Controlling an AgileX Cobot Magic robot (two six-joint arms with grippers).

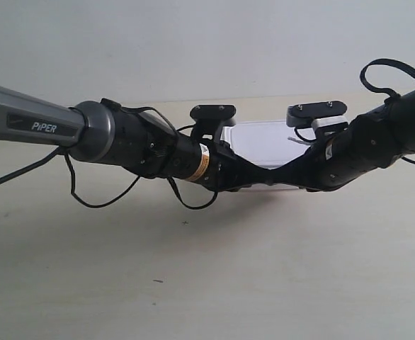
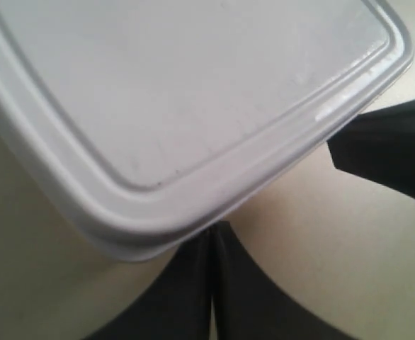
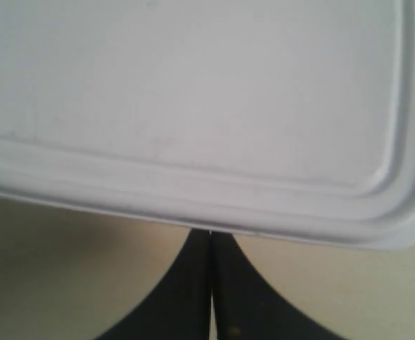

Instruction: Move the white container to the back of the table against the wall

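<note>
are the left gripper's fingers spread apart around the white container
No, the left wrist view shows the left gripper with its fingers closed together, tips at the white container's rim.

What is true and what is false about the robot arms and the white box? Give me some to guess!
1. The white container has its lid on. True.
2. The left gripper is wide open. False: its fingers are pressed together.
3. The right gripper has its tip at the container's rim. True.
4. A cup stands on the lid. False: the lid is bare.
5. The container touches the wall. False: a strip of the table shows between them.
</note>
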